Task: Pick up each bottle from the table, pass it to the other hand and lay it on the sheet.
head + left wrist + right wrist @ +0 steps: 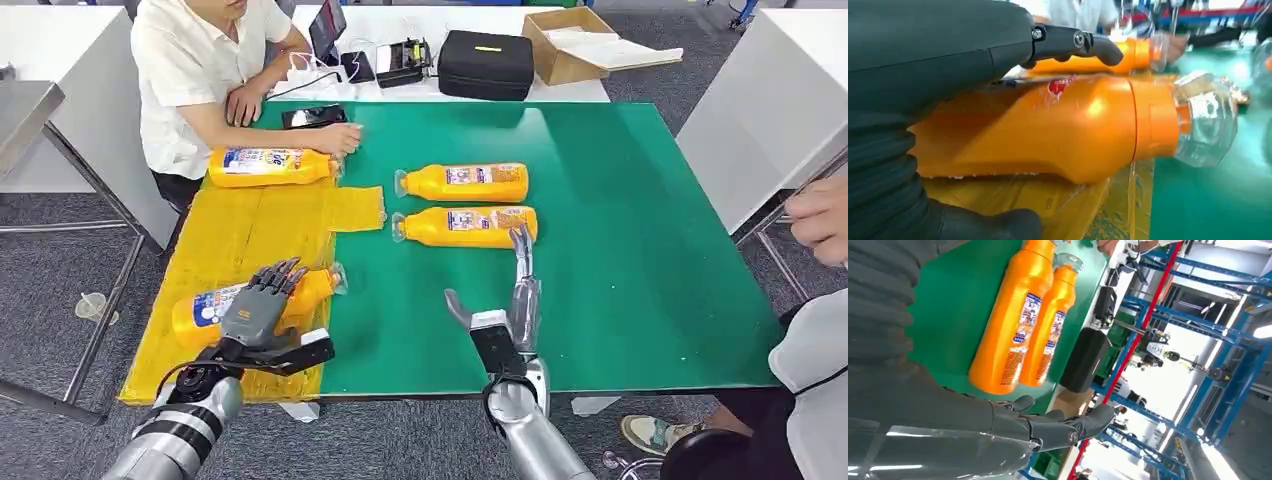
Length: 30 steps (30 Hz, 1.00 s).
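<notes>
The left hand (pixel 262 308) has its fingers (pixel 280 275) stretched out over an orange bottle (pixel 205 310) that lies on its side on the yellow sheet (pixel 240 235) at the near left of the tabletop (pixel 640 250); in the left wrist view the thumb sits under the bottle's body and a dark finger crosses above it, with the clear cap (pixel 1205 117) pointing toward the green surface. The right hand (pixel 505 315) is raised over the green mat near the front edge, fingers apart and stretched out, holding nothing, its fingertips close to the base of the nearer of two bottles (pixel 465 226) lying side by side on the green. The farther of that pair (pixel 465 182) lies just beyond it. A fourth bottle (pixel 268 166) rests at the far end of the sheet, just beside a seated person's hand (pixel 338 138). Beyond are a black case (pixel 487 65) and a cardboard box (pixel 565 45).
</notes>
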Tool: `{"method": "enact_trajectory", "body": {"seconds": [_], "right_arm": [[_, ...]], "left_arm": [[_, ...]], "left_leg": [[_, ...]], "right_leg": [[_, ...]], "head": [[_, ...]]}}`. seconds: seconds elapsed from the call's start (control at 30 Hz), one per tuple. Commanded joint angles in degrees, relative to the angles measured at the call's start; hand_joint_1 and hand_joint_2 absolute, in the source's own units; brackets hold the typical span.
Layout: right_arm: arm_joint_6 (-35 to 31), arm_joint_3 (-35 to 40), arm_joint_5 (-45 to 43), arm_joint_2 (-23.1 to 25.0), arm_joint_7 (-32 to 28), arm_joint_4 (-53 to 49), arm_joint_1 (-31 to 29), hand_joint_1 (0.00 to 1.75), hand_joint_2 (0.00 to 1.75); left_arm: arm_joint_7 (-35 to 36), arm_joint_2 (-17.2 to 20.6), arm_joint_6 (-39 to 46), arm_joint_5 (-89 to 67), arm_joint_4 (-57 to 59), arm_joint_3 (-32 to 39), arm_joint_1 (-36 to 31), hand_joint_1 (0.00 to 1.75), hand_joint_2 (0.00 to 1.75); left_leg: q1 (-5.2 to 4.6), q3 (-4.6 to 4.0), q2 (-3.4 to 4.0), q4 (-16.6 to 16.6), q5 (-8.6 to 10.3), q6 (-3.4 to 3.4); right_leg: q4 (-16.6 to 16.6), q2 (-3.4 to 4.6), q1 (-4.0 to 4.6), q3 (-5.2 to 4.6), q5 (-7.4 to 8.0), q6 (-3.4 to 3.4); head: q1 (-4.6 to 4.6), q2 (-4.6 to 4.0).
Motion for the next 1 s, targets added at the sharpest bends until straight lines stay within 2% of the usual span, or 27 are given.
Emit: {"method": "enact_trajectory", "body": {"seconds": [0.03,0.17,0.53,0.67,0.83,0.93,1.0], "right_arm": [[-1.95,2.24,-0.31,-1.45,0.04,3.55,-2.85,0.0,1.75],[-2.02,2.51,-0.24,-1.59,0.04,3.85,-3.09,0.0,1.75],[-3.05,2.83,0.17,-2.26,0.04,3.22,-2.33,0.0,1.75],[-5.33,1.83,0.93,-2.35,0.04,1.15,-0.91,0.0,1.75],[-5.33,0.97,1.59,-2.14,0.04,0.76,-0.5,0.0,1.75],[-5.33,-2.69,4.38,-0.94,0.04,-1.29,1.55,0.0,1.75],[-5.07,-2.44,2.82,-1.24,0.04,-3.16,2.48,0.0,1.75]], "left_arm": [[-0.37,2.37,-9.74,2.62,6.43,-3.63,-0.76,0.0,1.75],[-1.04,3.15,-10.87,3.86,6.57,-4.02,-0.45,0.0,1.75],[-2.42,2.23,-4.21,5.08,0.18,-5.12,1.86,0.0,1.75],[-3.82,2.36,-1.31,9.57,-12.34,-5.25,7.23,0.0,1.75],[-3.49,2.23,-1.29,10.36,-15.4,-5.49,8.74,0.0,1.75],[-4.67,2.28,0.95,13.92,-25.25,-6.35,14.18,0.0,1.75],[-4.97,1.93,3.32,14.53,-30.79,-7.66,17.38,0.0,1.75]], "left_leg": [[-0.01,0.18,0.31,-0.06,-0.02,0.01],[0.0,0.38,0.42,-0.11,-0.04,0.0],[-0.01,0.42,0.23,-0.08,-0.03,0.02],[-0.03,0.43,0.22,-0.08,-0.05,0.02],[0.01,0.14,0.13,0.01,-0.06,0.01],[0.02,0.03,0.28,0.04,-0.14,0.01],[-0.01,-0.09,0.18,0.02,-0.1,0.01]], "right_leg": [[-0.05,0.21,0.02,0.08,0.05,-0.17],[-0.1,0.3,0.04,0.27,0.06,-0.23],[-0.07,0.13,0.03,0.34,0.02,-0.16],[-0.06,0.13,0.01,0.34,-0.01,-0.14],[-0.02,0.02,0.04,0.05,-0.04,-0.13],[0.0,0.12,0.06,-0.1,-0.07,-0.19],[0.01,0.05,0.02,-0.22,-0.07,-0.13]], "head": [[0.0,0.0],[0.0,0.0],[0.0,0.0],[0.0,0.0],[0.0,0.0],[-0.02,0.0],[-0.02,0.0]]}}
